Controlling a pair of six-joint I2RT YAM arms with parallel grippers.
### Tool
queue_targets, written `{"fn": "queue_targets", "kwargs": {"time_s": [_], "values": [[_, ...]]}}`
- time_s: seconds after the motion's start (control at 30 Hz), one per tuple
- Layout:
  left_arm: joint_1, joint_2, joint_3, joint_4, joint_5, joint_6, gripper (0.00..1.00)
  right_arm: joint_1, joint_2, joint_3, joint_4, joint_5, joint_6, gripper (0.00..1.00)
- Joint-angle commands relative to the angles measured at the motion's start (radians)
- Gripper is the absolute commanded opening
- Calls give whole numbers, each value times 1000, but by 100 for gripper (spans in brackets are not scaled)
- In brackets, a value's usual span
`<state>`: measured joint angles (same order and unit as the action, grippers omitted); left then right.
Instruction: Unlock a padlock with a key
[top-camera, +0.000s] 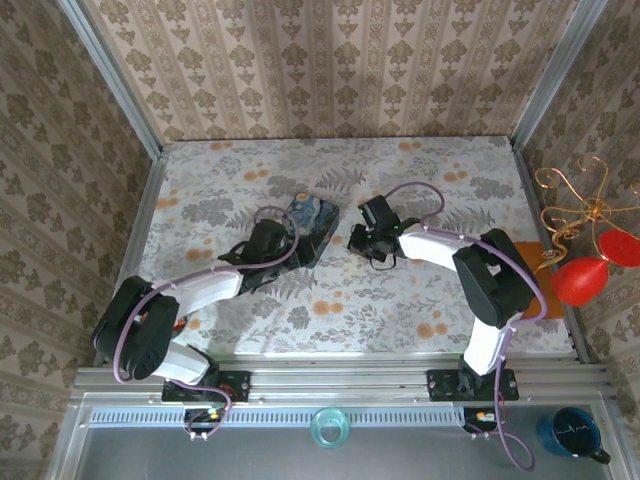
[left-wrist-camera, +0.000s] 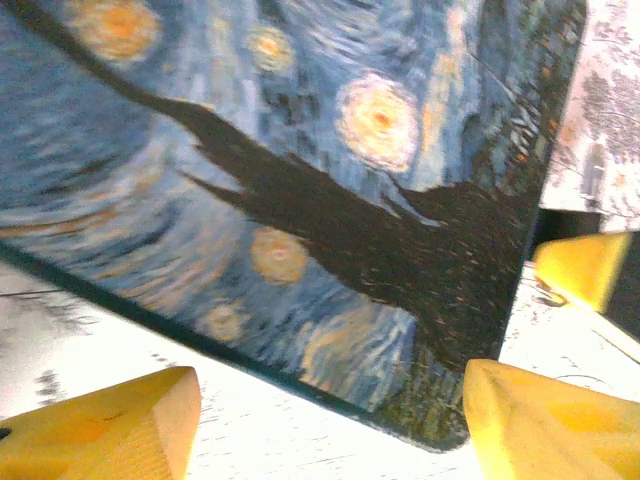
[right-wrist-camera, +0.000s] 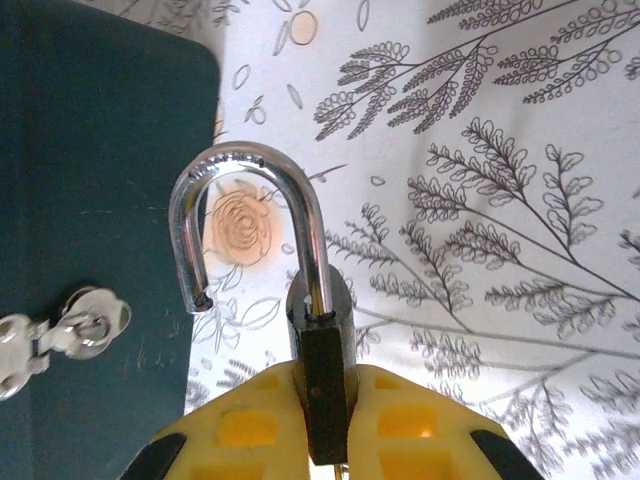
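Observation:
The padlock (right-wrist-camera: 325, 350) has a small dark body, and my right gripper (right-wrist-camera: 325, 400) is shut on it between yellow fingers. Its silvery shackle (right-wrist-camera: 250, 200) stands swung out, with the free end clear of the body. A silver hasp is fixed to the dark side of the blue Starry-Night box (right-wrist-camera: 100, 150). From above, the right gripper (top-camera: 365, 238) sits just right of the box (top-camera: 318, 222). My left gripper (left-wrist-camera: 330, 430) hangs open over the box's painted lid (left-wrist-camera: 300, 180), near its corner, with nothing between its fingers (left-wrist-camera: 100, 430).
A gold wire stand with red ornaments (top-camera: 585, 270) and an orange piece (top-camera: 545, 262) sit at the right edge. A glass cup (top-camera: 330, 428) and a blue mug (top-camera: 570, 432) stand on the near rail. Patterned walls close in three sides.

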<state>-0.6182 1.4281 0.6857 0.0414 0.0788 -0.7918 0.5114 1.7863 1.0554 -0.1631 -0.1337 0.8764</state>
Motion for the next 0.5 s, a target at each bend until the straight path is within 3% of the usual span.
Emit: {"fn": "queue_targets", "kwargs": {"time_s": [0.0, 0.17, 0.47], "values": [[39, -60, 46, -156, 26, 98, 71, 7, -82, -21, -81, 20, -100, 0], [96, -143, 61, -210, 3, 199, 74, 7, -138, -25, -162, -4, -182, 0], [280, -334, -21, -335, -27, 270, 75, 10, -203, -24, -311, -80, -299, 0]]}}
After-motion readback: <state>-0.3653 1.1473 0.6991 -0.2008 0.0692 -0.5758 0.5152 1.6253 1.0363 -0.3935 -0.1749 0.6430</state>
